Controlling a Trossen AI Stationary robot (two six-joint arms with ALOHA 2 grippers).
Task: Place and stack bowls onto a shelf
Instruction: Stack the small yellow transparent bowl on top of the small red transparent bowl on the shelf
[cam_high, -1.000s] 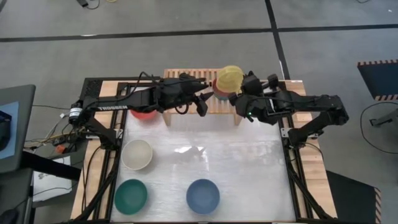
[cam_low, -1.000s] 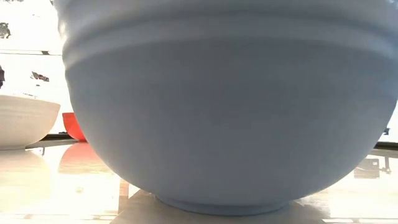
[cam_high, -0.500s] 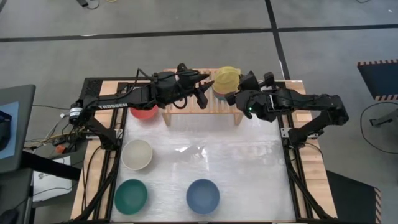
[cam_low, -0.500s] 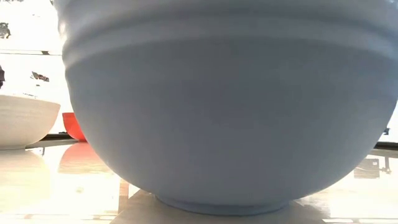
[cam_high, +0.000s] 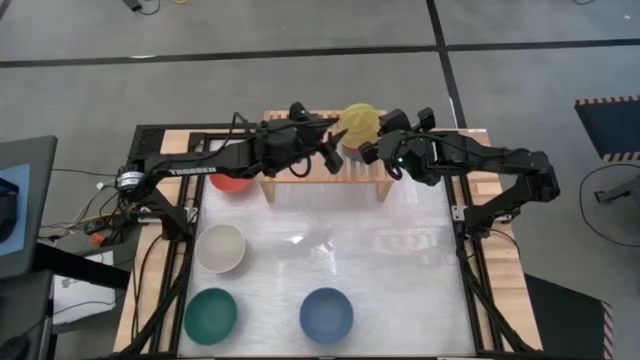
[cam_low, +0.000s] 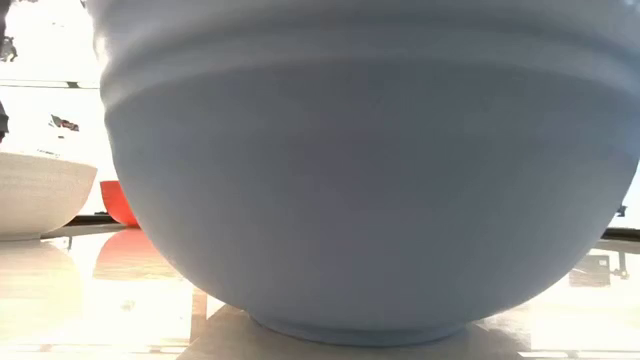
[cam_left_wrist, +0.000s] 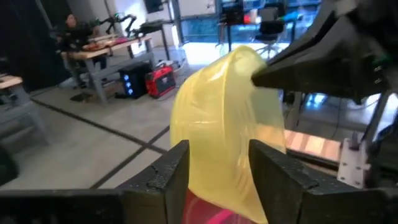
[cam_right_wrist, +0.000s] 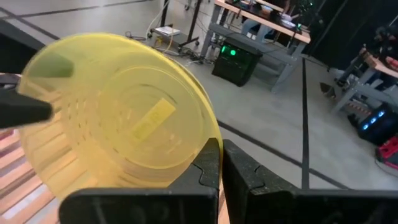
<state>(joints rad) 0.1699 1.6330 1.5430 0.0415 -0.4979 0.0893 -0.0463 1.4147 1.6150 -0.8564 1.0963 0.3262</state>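
Yellow bowl (cam_high: 359, 124) held up on edge above the right end of the shelf (cam_high: 300, 171), top centre of the high view, over a pink bowl (cam_left_wrist: 214, 213) whose rim peeks out just below it in the left wrist view. Right claw (cam_high: 371, 150) clamped on the yellow rim, fingers pressed together on the thin wall, bowl's inside turned toward its camera. Left claw (cam_high: 330, 143) just beside, on the bowl's other side, fingers spread with the yellow wall seen between them; whether touching, impossible to tell. Bowl's opening facing sideways rather than up, so tipping level over the pink one looks like the hinge of the coming move; right arm the one in charge, left the nearer helper.

Against half a second back: bowl and both claws shifted slightly toward the frame's top, the left claw closer in on the bowl. Red (cam_high: 231, 182), cream (cam_high: 220, 247), green (cam_high: 210, 314) and blue (cam_high: 326, 314) bowls unchanged on the bench (cam_high: 400, 270).
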